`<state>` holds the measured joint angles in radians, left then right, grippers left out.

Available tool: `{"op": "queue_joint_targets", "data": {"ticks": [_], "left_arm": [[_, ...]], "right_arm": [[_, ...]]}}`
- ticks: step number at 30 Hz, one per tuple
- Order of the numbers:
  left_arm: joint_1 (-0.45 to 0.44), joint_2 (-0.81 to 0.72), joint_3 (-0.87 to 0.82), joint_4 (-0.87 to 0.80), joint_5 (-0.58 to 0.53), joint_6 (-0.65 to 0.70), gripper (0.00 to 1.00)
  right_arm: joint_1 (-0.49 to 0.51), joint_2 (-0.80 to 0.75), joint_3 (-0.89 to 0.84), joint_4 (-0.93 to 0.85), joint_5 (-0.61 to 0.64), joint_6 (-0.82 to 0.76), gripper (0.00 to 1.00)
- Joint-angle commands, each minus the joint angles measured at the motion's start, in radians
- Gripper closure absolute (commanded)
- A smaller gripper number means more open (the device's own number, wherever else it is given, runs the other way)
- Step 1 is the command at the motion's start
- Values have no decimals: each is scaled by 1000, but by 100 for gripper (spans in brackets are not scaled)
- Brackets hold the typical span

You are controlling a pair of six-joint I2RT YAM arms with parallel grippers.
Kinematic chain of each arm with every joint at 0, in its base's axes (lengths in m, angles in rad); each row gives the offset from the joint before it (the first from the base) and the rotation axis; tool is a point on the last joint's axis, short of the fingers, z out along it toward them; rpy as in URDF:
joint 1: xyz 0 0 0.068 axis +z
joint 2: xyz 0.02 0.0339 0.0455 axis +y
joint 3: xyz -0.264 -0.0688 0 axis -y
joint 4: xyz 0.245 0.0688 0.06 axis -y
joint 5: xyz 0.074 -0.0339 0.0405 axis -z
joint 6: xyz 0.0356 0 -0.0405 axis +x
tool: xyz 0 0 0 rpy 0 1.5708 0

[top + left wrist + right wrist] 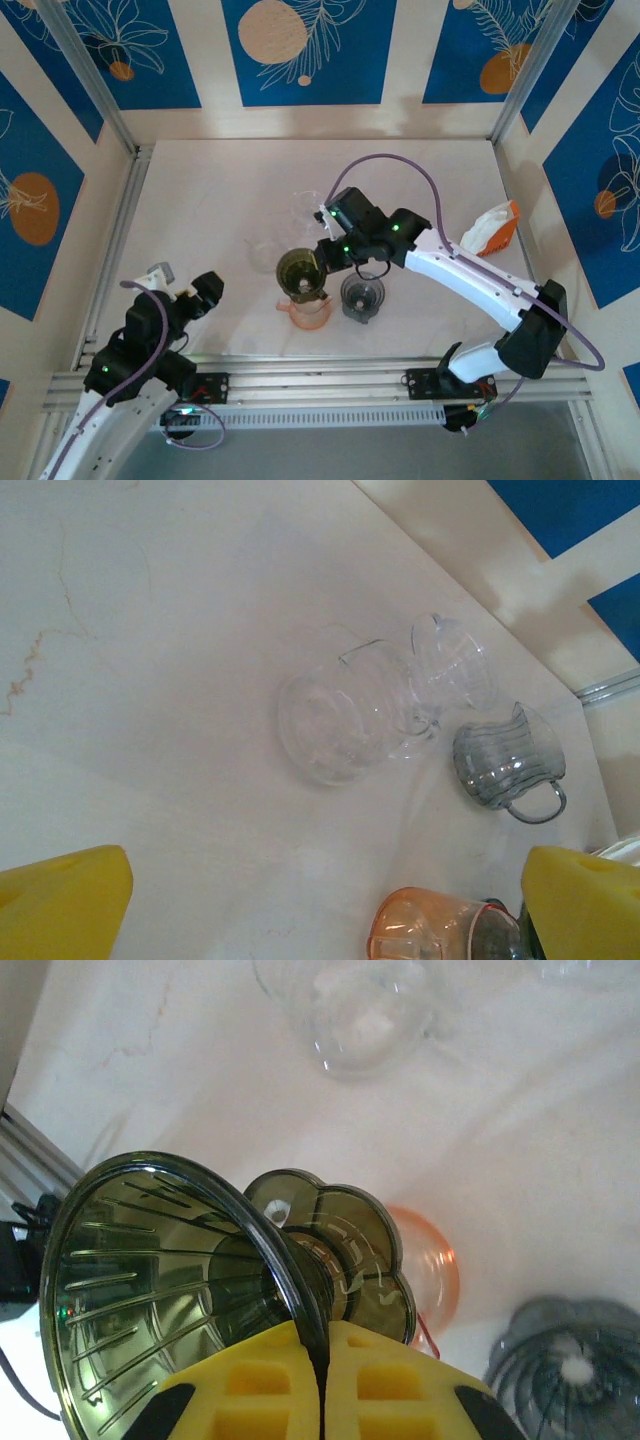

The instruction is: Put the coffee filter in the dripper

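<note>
My right gripper [322, 1338] is shut on the rim of an olive-green glass dripper [170, 1280] and holds it tilted. In the top view this dripper [300, 268] hangs at the table's middle, just behind an orange dripper [311, 314]. The white coffee filters [484, 228] sit in an orange holder at the right side of the table, away from both grippers. My left gripper [208, 288] stands open at the near left with nothing between its yellow fingers [62, 908].
A grey dripper [362, 297] stands right of the orange one. Two clear glass drippers [262, 250] [308, 205] lie behind them. The left wrist view shows the clear pair [340, 720], the grey one [505, 765] and the orange one [440, 925]. Metal rails edge the table.
</note>
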<state>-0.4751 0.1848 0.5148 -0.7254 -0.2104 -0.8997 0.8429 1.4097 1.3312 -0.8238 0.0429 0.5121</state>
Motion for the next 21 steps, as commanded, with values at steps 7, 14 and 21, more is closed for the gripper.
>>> {"op": "queue_joint_targets", "data": {"ticks": [7, 14, 21], "left_arm": [[7, -2, -26, 16, 17, -25, 0], [7, -2, -29, 14, 19, -26, 0], [7, 5, -34, 29, 20, -23, 0]], "right_arm": [[-35, 57, 11, -97, -130, 19, 100], [-42, 92, -12, -51, -123, 5, 100], [-34, 83, -32, -28, -73, -11, 100]]}}
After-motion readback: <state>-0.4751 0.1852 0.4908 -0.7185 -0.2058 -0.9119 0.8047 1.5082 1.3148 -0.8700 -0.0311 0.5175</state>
